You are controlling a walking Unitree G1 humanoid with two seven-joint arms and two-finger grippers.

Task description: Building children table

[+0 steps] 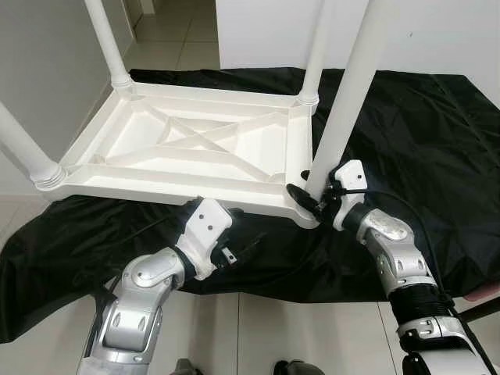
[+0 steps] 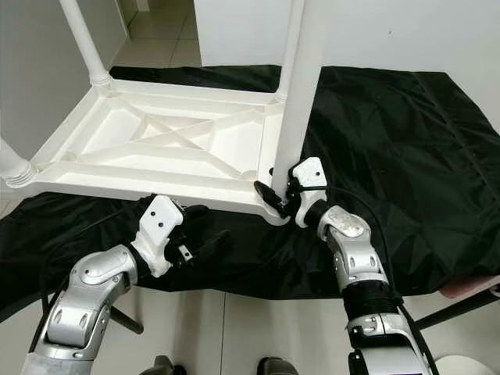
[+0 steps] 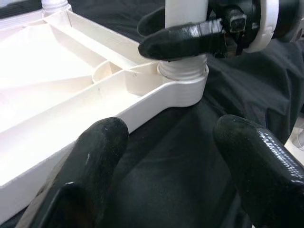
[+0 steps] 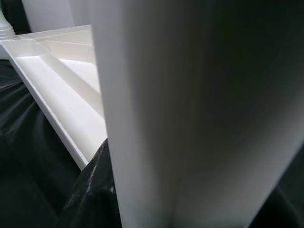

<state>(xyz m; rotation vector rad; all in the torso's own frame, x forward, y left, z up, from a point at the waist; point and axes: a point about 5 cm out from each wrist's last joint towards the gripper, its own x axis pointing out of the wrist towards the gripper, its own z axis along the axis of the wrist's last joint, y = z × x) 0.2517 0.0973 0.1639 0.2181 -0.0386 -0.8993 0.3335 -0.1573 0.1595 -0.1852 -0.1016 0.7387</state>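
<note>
black cloth (image 1: 437, 141), tiled floor (image 1: 266, 328), white wall (image 1: 266, 31)

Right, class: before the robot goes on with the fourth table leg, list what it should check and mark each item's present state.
1. Right gripper closed around the near-right leg, just above the corner: ok.
2. Leg's ribbed end sitting in the corner socket: ok; whether fully tight, cannot tell.
3. Leg upright: cannot tell, it looks tilted.
4. Left gripper open, beside the tabletop edge, holding nothing: ok.
5. Other three legs fitted: ok.
6. Tabletop lying upside down on the black sheet: ok.
</note>
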